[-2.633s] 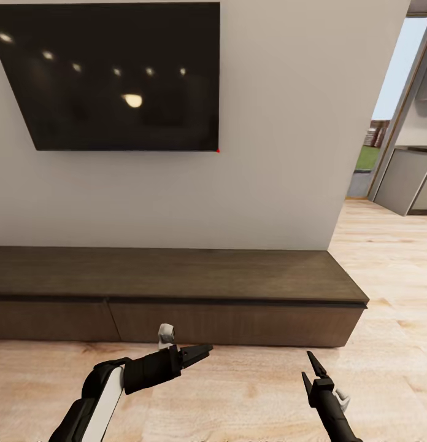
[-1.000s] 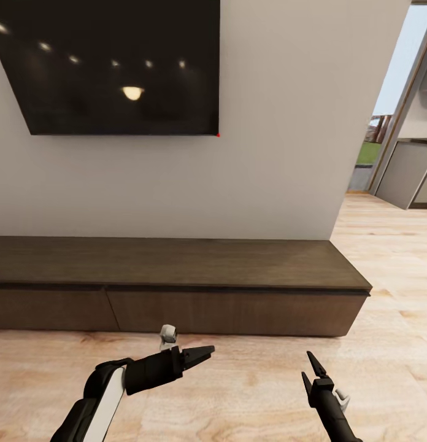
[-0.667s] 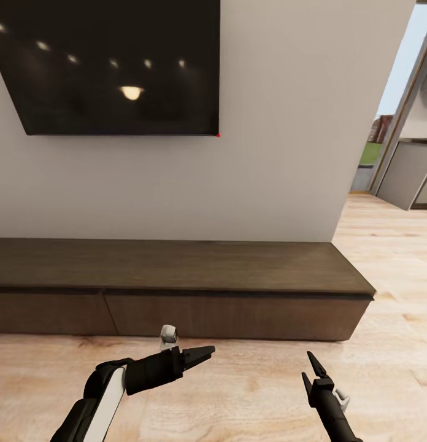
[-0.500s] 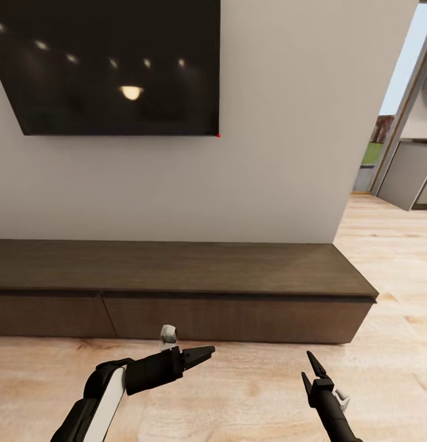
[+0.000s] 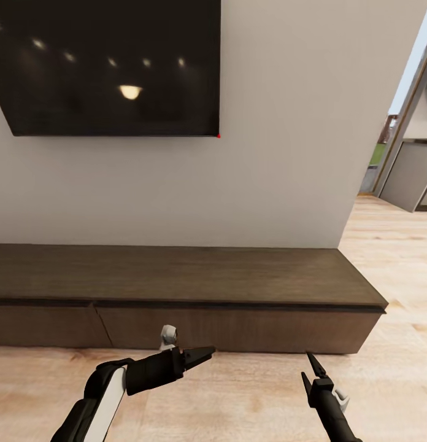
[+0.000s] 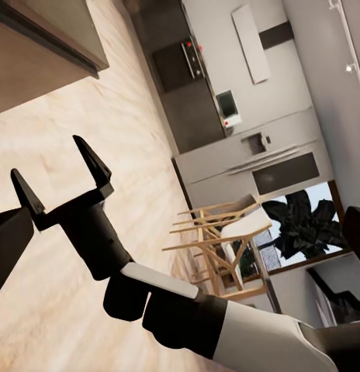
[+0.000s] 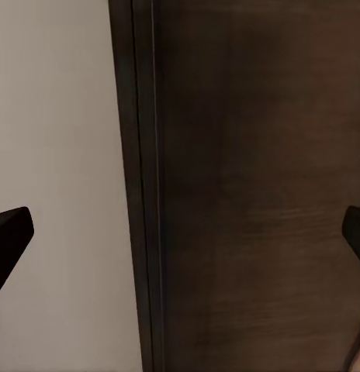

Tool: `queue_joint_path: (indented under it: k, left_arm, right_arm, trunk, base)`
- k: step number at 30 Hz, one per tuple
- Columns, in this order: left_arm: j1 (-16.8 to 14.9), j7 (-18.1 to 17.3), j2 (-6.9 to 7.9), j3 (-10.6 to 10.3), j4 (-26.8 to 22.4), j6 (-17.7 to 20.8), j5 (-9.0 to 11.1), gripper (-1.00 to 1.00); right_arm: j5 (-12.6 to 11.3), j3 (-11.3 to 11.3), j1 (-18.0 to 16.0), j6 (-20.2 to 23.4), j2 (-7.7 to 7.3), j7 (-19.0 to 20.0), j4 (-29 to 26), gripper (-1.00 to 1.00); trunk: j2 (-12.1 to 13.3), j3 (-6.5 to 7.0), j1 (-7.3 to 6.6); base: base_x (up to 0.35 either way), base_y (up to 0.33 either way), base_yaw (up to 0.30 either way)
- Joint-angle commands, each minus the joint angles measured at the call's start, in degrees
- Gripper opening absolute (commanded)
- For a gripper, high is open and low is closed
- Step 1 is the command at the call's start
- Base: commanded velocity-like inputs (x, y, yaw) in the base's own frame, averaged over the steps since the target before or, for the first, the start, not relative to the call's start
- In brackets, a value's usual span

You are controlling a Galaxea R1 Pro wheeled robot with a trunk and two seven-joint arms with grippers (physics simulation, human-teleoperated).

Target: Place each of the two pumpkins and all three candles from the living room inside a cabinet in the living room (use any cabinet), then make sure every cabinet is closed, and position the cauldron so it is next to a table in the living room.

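Right hand [image 5: 310, 368] low at the right of the head view, fingers spread wide and pointing up and forward, nothing between them and nothing touched; same spread fork plain in the left wrist view [image 6: 56, 174], over bare wooden floor [image 5: 250, 399]. Left hand [image 5: 207, 354] on a bent arm, pointing toward the right hand and well apart from it; judged spread as well, from dark finger stubs at opposite edges of its own wrist view, and empty. Both hands short of the cabinet [image 5: 238, 276], above the floor in front of it. Cabinet long and low, dark wood grain, set against the pale wall [image 5: 281, 153] beneath a wall-mounted dark screen [image 5: 109, 67]; top bare, handleless drawer fronts [image 5: 232, 328] flush with one another, so judged closed. Same dark wood close ahead in the right wrist view [image 7: 257, 194]. Beyond the cabinet's right end, an opening [image 5: 403, 153] to a further room; kitchen units [image 6: 188, 85] and wooden chairs [image 6: 219, 240] far off in the left wrist view. Step in hand, as a judgement: approach to the cabinet with empty hands, probably ahead of opening a drawer. Next move likely to call for a lower reach and a fingertip hooked over a drawer front's top edge, no handle being offered.
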Motion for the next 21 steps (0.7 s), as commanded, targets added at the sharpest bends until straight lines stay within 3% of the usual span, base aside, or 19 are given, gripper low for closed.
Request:
queue_joint_path:
  k: [1,6,14,21]
  left_arm:
    - [-0.03,-0.13,-0.01,0.02,-0.02,0.22,0.01,1.0]
    - [-0.03,-0.13,-0.03,-0.62,-0.06,0.24,0.01,1.0]
    - [0.07,-0.13,-0.25,-7.42,-3.45,0.16,0.01,1.0]
    - [0.08,0.14,-2.05,-10.05,-3.88,0.12,-0.07,1.0]
  right_arm:
    - [-0.57,-0.02,-0.03,0.58,0.0,0.13,0.03,1.0]
    - [-0.57,-0.02,-0.03,0.58,0.0,-0.33,0.03,1.0]
    - [-0.57,-0.02,-0.03,0.58,-0.04,-0.54,0.03,1.0]
    - [-0.48,-0.02,-0.03,-0.25,0.0,-0.5,-0.06,1.0]
  trunk:
    - [-0.02,-0.05,0.01]
    - [-0.02,-0.05,0.01]
    - [-0.02,-0.05,0.01]
    - [-0.02,-0.05,0.01]
  base:
    - [0.142,0.0,0.0]
    - [0.053,0.0,0.0]
    - [0.005,0.0,0.0]
    - [0.0,0.0,0.0]
